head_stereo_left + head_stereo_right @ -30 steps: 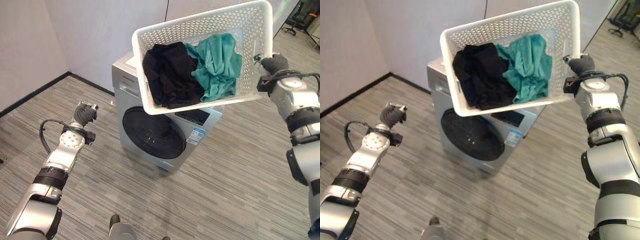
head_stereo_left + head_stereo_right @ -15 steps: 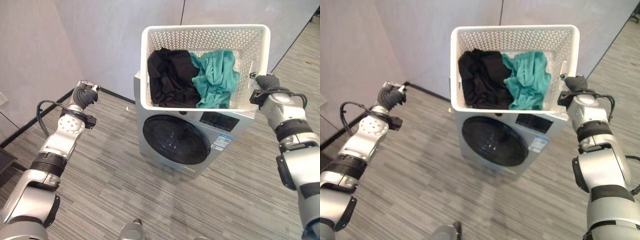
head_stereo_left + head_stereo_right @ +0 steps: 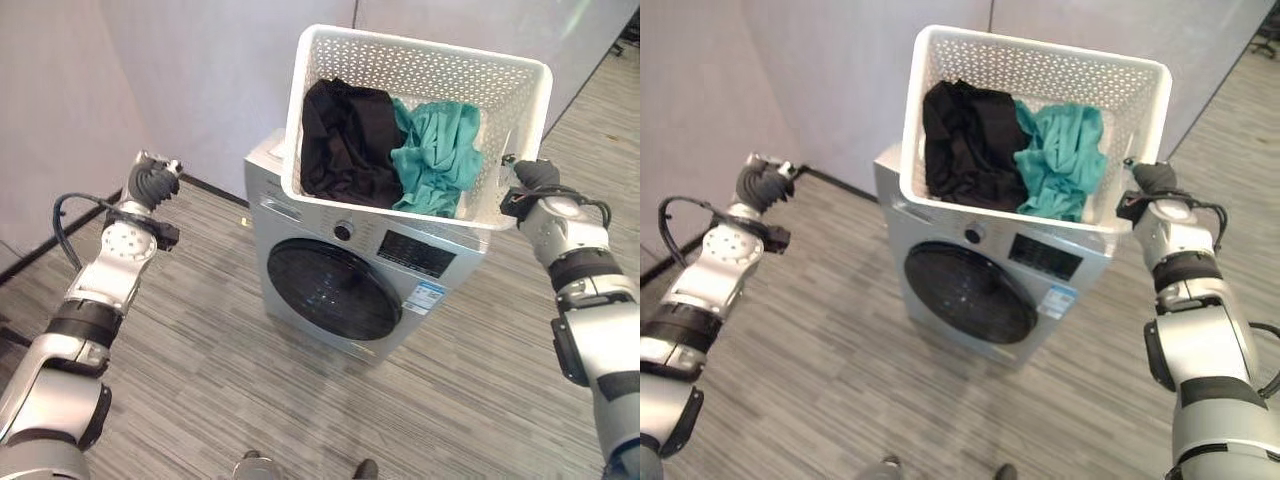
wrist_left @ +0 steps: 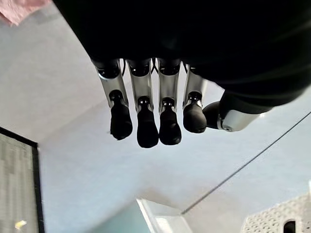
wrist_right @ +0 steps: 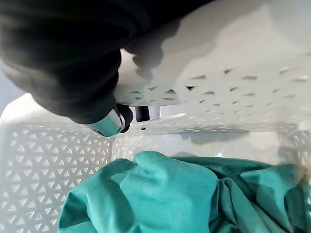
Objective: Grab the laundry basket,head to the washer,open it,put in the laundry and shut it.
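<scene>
Above the washer, the right hand grips the laundry basket; the left hand is curled, empty.

The laundry basket was held above the washer, at its right end by the right hand; two garments lay inside side by side.

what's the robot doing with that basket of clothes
The robot's right hand holds a white laundry basket up by one end, above a silver washer whose round door is shut. Black clothes and a teal garment lie inside. The left hand is raised off to the side, holding nothing.
</scene>
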Controlling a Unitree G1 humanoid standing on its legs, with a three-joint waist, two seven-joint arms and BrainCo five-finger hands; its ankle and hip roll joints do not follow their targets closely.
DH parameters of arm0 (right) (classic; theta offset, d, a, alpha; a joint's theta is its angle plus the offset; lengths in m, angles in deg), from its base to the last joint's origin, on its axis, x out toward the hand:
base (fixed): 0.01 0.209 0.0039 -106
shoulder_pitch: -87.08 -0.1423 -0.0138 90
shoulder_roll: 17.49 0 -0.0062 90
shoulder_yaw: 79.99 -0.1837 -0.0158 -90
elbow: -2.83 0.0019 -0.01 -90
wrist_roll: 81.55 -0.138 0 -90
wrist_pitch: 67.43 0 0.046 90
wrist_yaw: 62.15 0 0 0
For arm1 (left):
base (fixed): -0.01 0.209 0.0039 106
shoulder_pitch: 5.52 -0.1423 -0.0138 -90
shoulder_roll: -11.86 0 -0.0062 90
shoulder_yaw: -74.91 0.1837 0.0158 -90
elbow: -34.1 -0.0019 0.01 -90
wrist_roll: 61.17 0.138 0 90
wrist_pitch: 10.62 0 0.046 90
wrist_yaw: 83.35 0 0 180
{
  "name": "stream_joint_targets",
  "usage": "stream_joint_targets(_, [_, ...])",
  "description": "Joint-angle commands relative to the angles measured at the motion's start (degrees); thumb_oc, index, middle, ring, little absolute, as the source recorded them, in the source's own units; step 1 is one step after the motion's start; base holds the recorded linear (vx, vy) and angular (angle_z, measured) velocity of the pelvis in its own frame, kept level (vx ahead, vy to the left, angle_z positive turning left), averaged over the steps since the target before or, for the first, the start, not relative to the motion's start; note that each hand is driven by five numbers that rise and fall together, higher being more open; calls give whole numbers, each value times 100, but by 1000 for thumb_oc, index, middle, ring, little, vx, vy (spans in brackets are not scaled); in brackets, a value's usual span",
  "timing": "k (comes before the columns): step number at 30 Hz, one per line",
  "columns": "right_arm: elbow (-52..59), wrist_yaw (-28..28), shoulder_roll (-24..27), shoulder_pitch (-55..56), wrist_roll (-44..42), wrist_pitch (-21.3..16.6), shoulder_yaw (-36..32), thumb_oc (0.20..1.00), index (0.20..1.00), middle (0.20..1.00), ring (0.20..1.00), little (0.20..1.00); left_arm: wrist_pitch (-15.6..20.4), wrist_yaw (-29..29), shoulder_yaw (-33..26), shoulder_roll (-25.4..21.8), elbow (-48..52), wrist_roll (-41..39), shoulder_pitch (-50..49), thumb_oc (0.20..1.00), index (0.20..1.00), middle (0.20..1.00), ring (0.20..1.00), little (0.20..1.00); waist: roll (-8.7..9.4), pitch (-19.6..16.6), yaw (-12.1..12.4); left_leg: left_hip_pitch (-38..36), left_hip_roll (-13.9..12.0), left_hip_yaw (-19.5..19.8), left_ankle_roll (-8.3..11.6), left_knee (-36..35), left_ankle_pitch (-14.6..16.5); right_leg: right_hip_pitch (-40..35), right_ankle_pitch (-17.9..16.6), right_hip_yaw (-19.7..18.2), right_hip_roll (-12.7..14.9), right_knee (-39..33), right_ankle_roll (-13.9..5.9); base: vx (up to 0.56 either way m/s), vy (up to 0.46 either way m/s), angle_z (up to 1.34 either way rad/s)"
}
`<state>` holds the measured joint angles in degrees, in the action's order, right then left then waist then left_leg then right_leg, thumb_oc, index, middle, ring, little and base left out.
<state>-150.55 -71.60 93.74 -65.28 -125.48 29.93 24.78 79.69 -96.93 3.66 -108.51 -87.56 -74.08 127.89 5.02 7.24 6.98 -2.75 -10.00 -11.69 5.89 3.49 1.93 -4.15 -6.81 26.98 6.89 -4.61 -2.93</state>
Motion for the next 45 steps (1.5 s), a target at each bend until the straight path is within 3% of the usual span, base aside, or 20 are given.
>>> stream_joint_targets(1, [30,-167,-167,-826,-561,-618,-75,200,200,200,200,200,256,-318,246,-311,-212,-45,941,200,200,200,200,200,129,-211,181,460,-9,419,-20,1716,354,-27,1038,-289,208,790,-283,-13,-77,-25])
stream_joint_targets(2, [27,-216,-245,-865,-594,-604,5,200,200,200,200,200,285,-342,284,-339,-248,-150,1070,200,200,200,200,200,154,-143,222,752,-7,720,8,1705,384,-96,1121,-243,196,737,-255,15,48,-35])
stream_joint_targets(5, [94,-284,-290,-796,-517,-576,-3,200,200,200,200,200,271,-392,399,-289,-237,-214,1227,200,200,200,200,200,119,-188,189,868,-298,687,46,657,80,-238,1207,-237,266,689,-382,107,200,-16])
stream_joint_targets(9, [200,-305,-409,-613,-501,-520,-60,200,200,200,200,200,319,-437,505,-91,-365,-253,1283,200,200,200,200,200,3,-341,168,531,-55,624,-23,42,-45,-231,1107,-229,496,839,-475,104,320,0])
stream_joint_targets(11, [164,-312,-467,-622,-523,-491,-72,567,567,567,567,567,291,-452,542,46,-395,-219,1346,200,200,200,200,200,-49,-398,155,352,96,506,-68,-154,-36,-235,1015,-232,658,911,-553,96,303,-6])
stream_joint_targets(12, [-14,-299,-503,-749,-564,-434,-61,1000,1000,1000,1000,1000,301,-448,662,162,-504,-262,1504,401,401,401,401,401,-80,-463,161,207,225,392,-134,-275,-10,-227,860,-232,798,953,-647,60,186,0])
stream_joint_targets(14, [-171,-285,-486,-891,-613,-389,-28,1000,1000,1000,1000,1000,302,-459,758,210,-615,-327,1667,1000,1000,1000,1000,1000,-82,-484,200,113,301,291,-197,-317,14,-234,704,-219,916,990,-728,74,226,2])
stream_joint_targets(22, [-1007,-300,-108,-1597,-849,-317,-110,1000,1000,1000,1000,1000,313,-528,1057,292,-935,-360,2262,1000,1000,1000,1000,1000,-37,-536,319,12,514,184,-320,-412,95,-332,269,-85,1076,922,-919,67,102,-10])
stream_joint_targets(28, [-1324,-245,455,-1805,-542,-134,57,1000,1000,1000,1000,1000,316,-568,1085,284,-1024,-283,2309,1000,1000,1000,1000,1000,2,-573,219,45,585,222,-321,-508,64,-333,40,-50,1087,888,-1010,33,17,8])
stream_joint_targets(35, [-1133,-226,595,-1622,-445,-194,59,1000,1000,1000,1000,1000,317,-616,833,226,-1003,-290,2093,1000,1000,1000,1000,1000,-8,-603,140,-32,630,215,-368,-455,161,-376,72,-61,1103,924,-1025,11,12,2])
stream_joint_targets(40, [-94,-270,1021,-1095,379,-315,159,1000,1000,1000,1000,1000,398,-720,140,-200,-359,-243,1492,1000,1000,1000,1000,1000,-46,-587,3,-100,687,214,-432,-447,196,-308,48,-188,1145,981,-1006,0,8,-1])
stream_joint_targets(43, [1096,-398,1288,9,973,-455,-354,1000,1000,1000,1000,1000,446,-767,-820,-486,433,-23,469,1000,1000,1000,1000,1000,-114,-543,-46,-206,716,182,-491,-512,227,-262,70,-254,1184,1044,-1007,1,42,-13])
stream_joint_targets(44, [1878,-420,1389,918,1225,-580,-903,1000,1000,1000,1000,1000,501,-776,-1431,-556,881,195,-246,1000,1000,1000,1000,1000,-160,-484,-74,-273,722,181,-505,-545,280,-258,107,-310,1196,1087,-1019,-7,30,-22])
stream_joint_targets(45, [1981,-438,1362,1044,1254,-552,-971,1000,1000,1000,1000,1000,474,-767,-1475,-553,965,216,-348,1000,1000,1000,1000,1000,-141,-530,-76,-255,733,177,-513,-551,249,-245,81,-307,1203,1068,-1009,-14,23,-22])
